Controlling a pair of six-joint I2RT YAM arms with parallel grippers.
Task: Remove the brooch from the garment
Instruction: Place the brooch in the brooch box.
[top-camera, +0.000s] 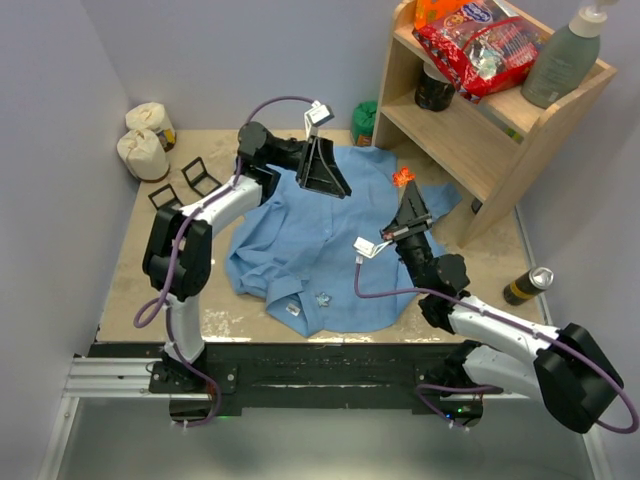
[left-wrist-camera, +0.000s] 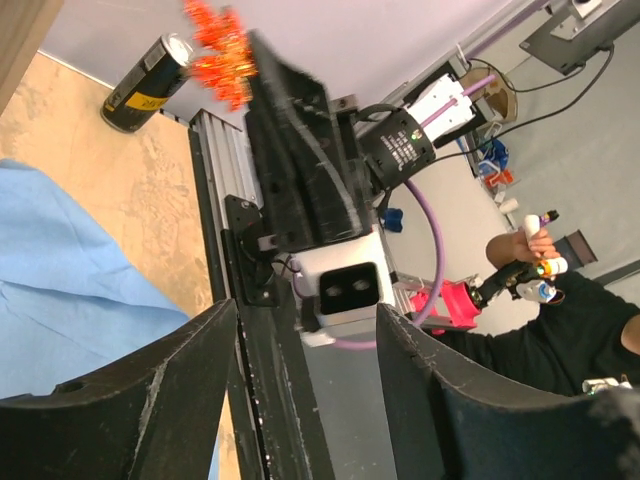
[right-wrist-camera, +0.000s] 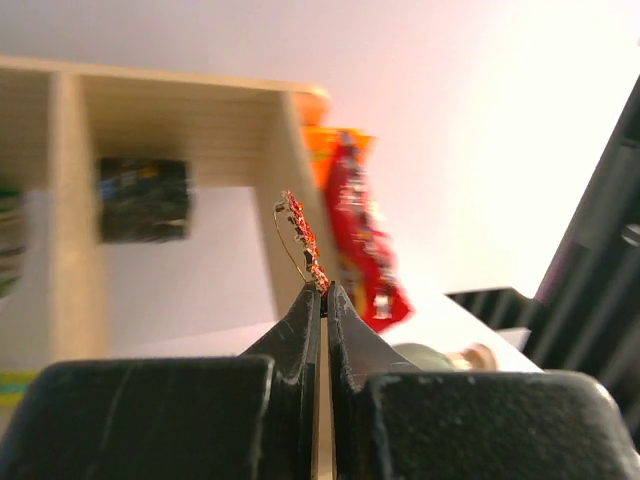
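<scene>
The light-blue garment (top-camera: 320, 250) lies spread on the table, collar toward the near edge; a corner of it shows in the left wrist view (left-wrist-camera: 60, 280). The brooch (top-camera: 403, 177), a small orange-red sparkly piece, is held in the air above the shirt's far right part, apart from the cloth. My right gripper (top-camera: 407, 195) is shut on its lower end, and it sticks up from the closed tips (right-wrist-camera: 323, 290) as a thin edge-on brooch (right-wrist-camera: 305, 240). My left gripper (top-camera: 325, 188) hovers open over the shirt's far middle, facing the brooch (left-wrist-camera: 218, 55), nothing between its fingers (left-wrist-camera: 225, 330).
A wooden shelf (top-camera: 480, 130) stands at the back right with a red snack bag (top-camera: 475, 40), a grey-green bottle (top-camera: 565, 60) and a dark jar (top-camera: 435, 90). A can (top-camera: 527, 285) lies right of the shirt. Black clips (top-camera: 185, 180) and two white pouches (top-camera: 145, 140) sit back left.
</scene>
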